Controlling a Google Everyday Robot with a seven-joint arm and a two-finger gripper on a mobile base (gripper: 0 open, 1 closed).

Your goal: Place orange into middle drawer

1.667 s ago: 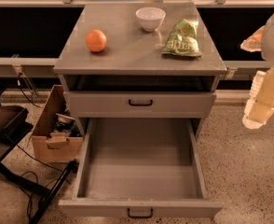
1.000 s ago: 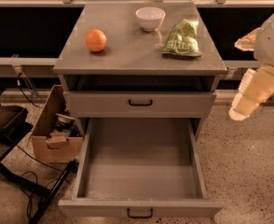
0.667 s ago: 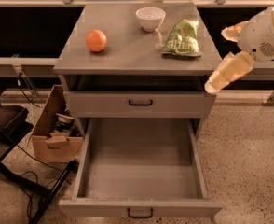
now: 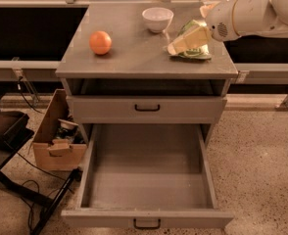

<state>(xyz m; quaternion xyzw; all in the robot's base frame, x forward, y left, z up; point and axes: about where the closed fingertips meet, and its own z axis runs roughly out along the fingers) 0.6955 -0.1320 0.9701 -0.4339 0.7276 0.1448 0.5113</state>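
Orange fruit, small, round and smooth (image 4: 100, 42), sits on the left part of the flat grey counter (image 4: 134, 58) that tops the grey cabinet, well apart from everything else up there. Below the counter is an open shelf gap, and under that a closed grey drawer front with a black handle (image 4: 147, 107).

At the bottom, the wide deep grey middle drawer (image 4: 149, 180) is pulled fully out toward the camera. Its floor is bare, and a small black handle (image 4: 147, 224) shows on its front edge.

A thick white robot arm (image 4: 252, 13) reaches in from the upper right, over the right rear corner of the counter. On the speckled floor to the left of the cabinet stands an open brown cardboard box (image 4: 56, 146) with some clutter inside.

A crumpled green snack bag (image 4: 199, 54) lies on the right side of the counter. The cream-coloured claw (image 4: 180, 44) hangs over the bag, pointing down and to the left; it is wide apart. It is well away from the orange. A small white round bowl (image 4: 157, 18) stands upright at the rear middle of the counter, near the bag.
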